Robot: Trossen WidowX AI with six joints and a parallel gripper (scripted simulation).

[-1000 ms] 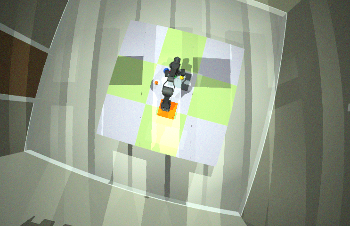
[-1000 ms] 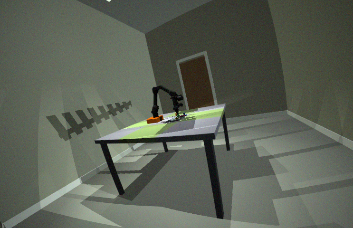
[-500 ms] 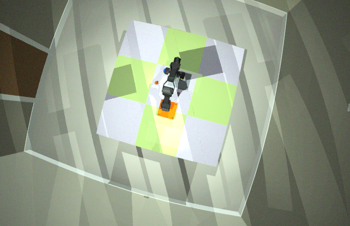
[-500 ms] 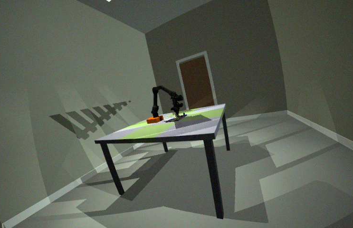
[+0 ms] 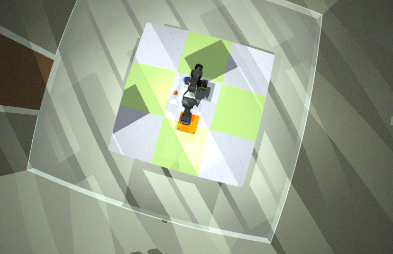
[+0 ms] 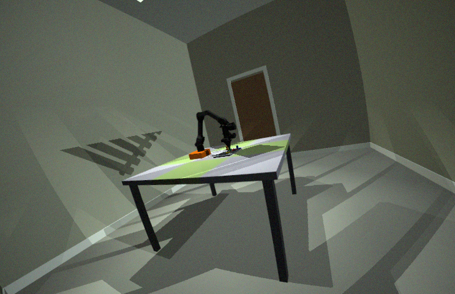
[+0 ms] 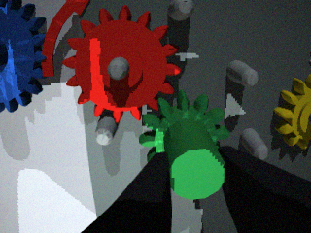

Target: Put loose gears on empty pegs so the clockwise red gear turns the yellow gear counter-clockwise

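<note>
Beside the red gear, gripper pinches green gear's knob, over grey board. Peg under it hidden; if off-centre, pushing could jam teeth or tilt the gear.

A black, chunky-jointed arm ends in black, tapering fingers.
</note>
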